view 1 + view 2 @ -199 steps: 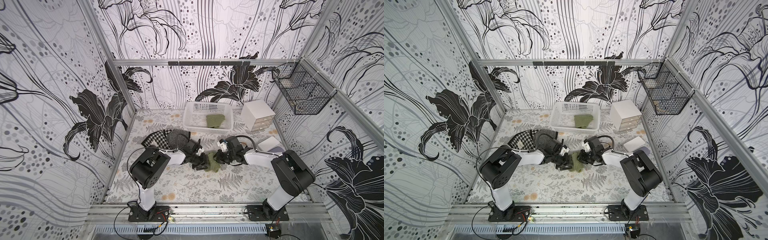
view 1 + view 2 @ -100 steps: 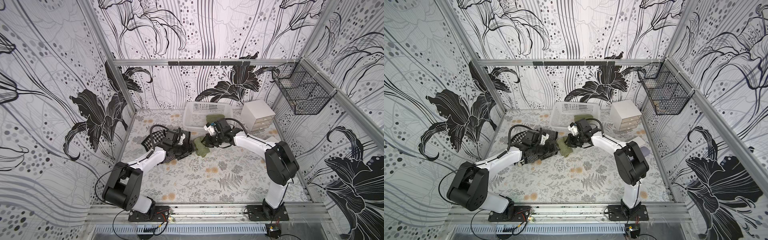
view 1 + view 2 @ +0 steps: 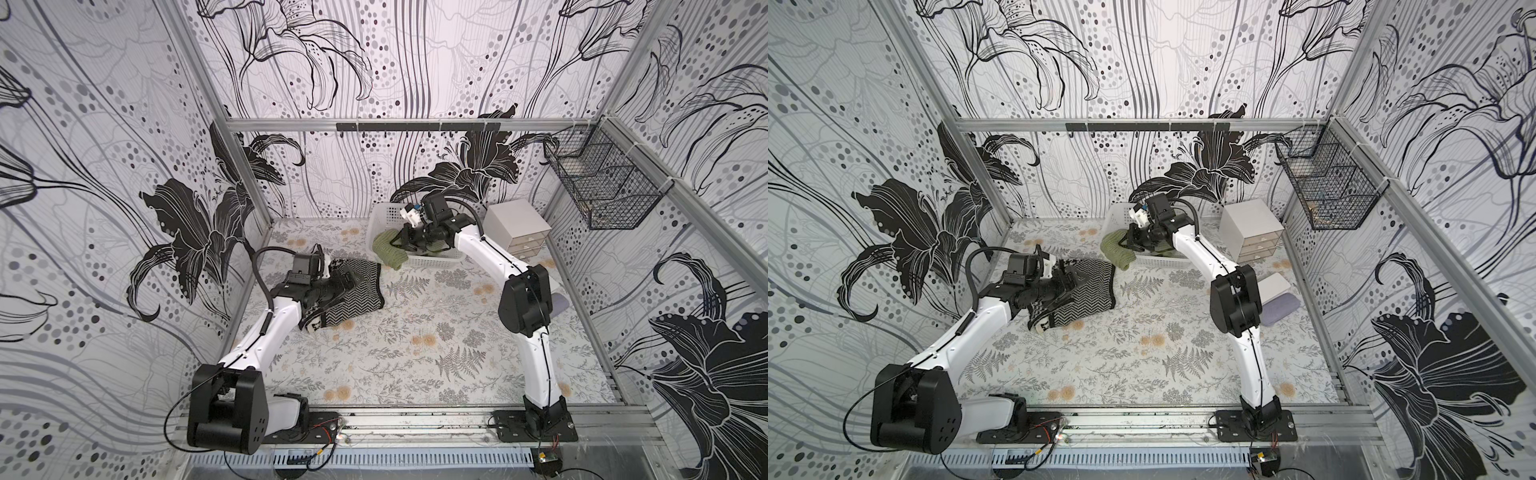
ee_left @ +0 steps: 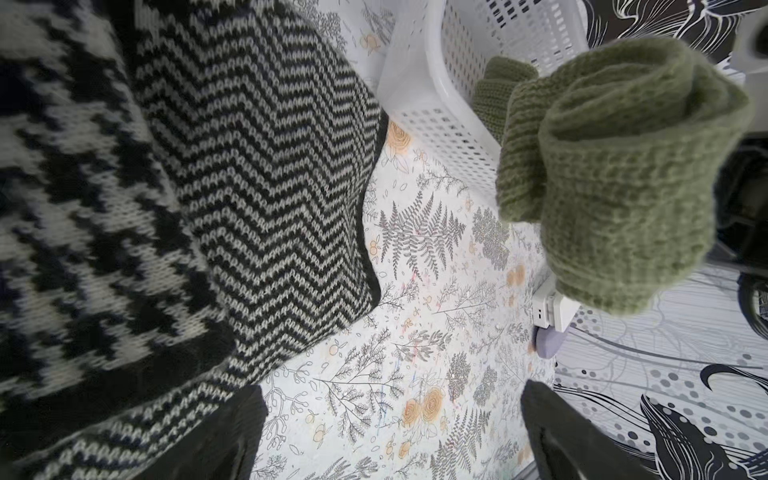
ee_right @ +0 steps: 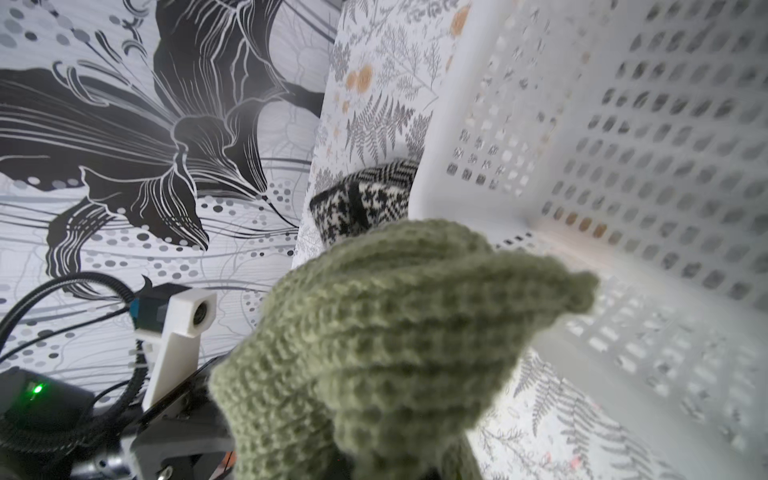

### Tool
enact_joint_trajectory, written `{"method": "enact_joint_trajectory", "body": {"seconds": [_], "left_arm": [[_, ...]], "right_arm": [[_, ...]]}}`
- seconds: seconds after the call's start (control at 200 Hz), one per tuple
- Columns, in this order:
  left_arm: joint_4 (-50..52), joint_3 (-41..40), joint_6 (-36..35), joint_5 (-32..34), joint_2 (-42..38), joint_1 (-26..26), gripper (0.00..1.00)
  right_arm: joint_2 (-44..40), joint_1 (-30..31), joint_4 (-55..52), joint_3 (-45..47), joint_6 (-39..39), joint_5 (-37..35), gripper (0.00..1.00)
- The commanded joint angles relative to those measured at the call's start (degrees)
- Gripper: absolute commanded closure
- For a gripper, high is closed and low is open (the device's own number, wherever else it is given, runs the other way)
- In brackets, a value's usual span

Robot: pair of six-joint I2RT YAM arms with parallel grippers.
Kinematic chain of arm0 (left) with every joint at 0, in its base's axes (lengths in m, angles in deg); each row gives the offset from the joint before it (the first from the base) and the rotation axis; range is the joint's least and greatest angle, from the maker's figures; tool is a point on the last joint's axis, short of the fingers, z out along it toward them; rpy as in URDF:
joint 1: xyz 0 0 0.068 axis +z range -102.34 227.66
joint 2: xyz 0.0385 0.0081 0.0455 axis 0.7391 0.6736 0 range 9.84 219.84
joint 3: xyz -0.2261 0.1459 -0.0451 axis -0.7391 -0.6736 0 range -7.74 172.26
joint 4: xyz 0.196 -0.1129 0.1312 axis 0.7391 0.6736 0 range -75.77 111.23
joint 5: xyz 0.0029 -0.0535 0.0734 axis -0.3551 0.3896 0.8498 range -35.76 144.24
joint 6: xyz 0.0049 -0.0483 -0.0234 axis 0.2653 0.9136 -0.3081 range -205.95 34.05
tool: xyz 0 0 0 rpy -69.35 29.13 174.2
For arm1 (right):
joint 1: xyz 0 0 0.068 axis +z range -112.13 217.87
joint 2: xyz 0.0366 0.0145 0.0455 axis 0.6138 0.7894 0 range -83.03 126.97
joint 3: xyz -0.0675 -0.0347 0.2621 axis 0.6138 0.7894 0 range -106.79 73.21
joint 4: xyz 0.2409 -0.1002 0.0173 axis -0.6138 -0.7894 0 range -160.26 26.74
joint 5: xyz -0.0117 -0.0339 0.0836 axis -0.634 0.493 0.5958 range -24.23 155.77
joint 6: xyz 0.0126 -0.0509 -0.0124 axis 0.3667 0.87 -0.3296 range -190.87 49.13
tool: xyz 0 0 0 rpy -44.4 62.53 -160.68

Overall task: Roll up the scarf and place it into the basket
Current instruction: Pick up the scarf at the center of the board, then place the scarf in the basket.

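Top views high, facing down, wrist views close, both showing basket [image 4: 457, 137]

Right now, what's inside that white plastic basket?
Another green knit piece lies inside the basket. The rolled green scarf, gripped by the right end effector, is held over its corner, not yet set down. The right arm hides much of the basket's floor.
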State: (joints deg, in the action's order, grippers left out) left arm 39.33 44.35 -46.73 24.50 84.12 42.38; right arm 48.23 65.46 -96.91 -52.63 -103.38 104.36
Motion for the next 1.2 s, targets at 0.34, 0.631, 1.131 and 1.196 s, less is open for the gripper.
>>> {"method": "enact_joint_trajectory", "body": {"seconds": [0.34,0.631,1.131,1.196], "left_arm": [[3.0,2.6,-2.4,0.3,-1.5,1.3,0.01],[1.4,2.9,-1.5,-1.9,0.6,1.3,0.01],[4.0,5.7,-1.8,-2.2,2.0,1.3,0.01],[4.8,5.7,-2.0,-1.9,1.3,1.3,0.01]], "right_arm": [[26.1,-4.0,-1.6,-28.3,-8.7,-6.6,1.00],[29.8,-3.9,5.6,-30.3,-13.5,-14.8,1.00],[31.1,-3.9,14.2,-31.0,-19.2,-23.1,0.35],[30.4,-3.9,16.2,-30.8,-19.4,-23.0,0.34]]}}
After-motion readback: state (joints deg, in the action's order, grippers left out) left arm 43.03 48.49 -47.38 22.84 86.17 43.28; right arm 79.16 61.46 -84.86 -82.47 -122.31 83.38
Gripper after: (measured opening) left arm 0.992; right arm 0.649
